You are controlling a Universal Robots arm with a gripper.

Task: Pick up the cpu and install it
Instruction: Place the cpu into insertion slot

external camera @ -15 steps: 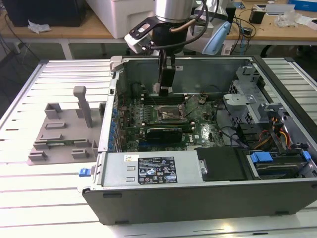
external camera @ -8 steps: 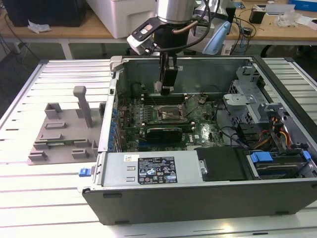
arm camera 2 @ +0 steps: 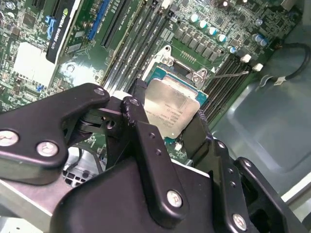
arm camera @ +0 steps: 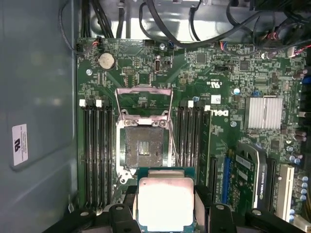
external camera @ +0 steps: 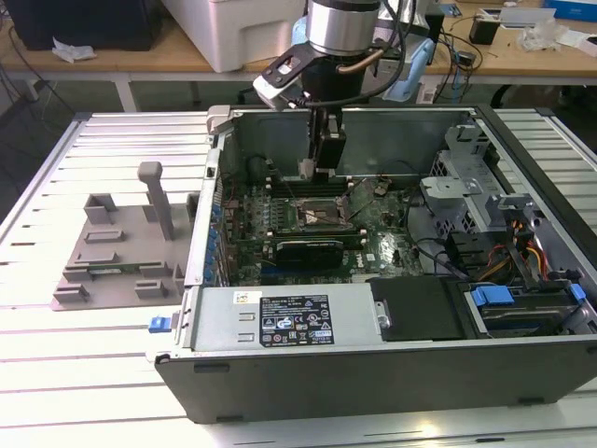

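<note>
- Exterior view: claw [external camera: 312,166] reaches down inside the computer case [external camera: 373,373] on the worktop [external camera: 93,373].
- Second wrist view: claw pinches the cpu [arm camera 2: 172,109] by opposite edges. Metal lid up, lying flat. It is square, so no long axis.
- First wrist view: cpu hangs near the open socket [arm camera: 144,145]; alignment unclear. Risk: set down offset or tilted, it could bend pins.

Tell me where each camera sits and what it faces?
Exterior view: off the arm, looking down into the open computer case; arm and pincer show.
First wrist view: on the arm, facing the motherboard and empty socket.
Second wrist view: on the arm, behind the pincer's black fingers.
Both wrist views share the pincer-held cpu.
</note>
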